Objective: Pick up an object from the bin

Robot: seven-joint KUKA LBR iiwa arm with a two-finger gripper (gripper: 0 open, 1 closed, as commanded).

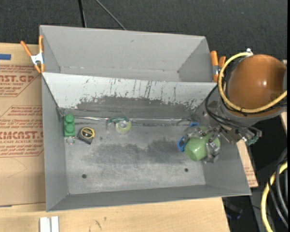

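My hand [206, 147] is low in the bin [135, 180], touching a round pale green thing [195, 151] (a blue bit [182, 143] lies just past it). I cannot tell if my hand grips it.

- The claw [207, 144] sits low at the right of the bin [135, 180], against a pale green round thing [195, 150].
- A green block [69, 126] and a black-and-yellow thing [87, 134] lie at the far left.

The bin [135, 166] carried a green block [69, 126], a black-yellow disc [87, 134], a clear ring [122, 125] and a pale green ball [196, 150].
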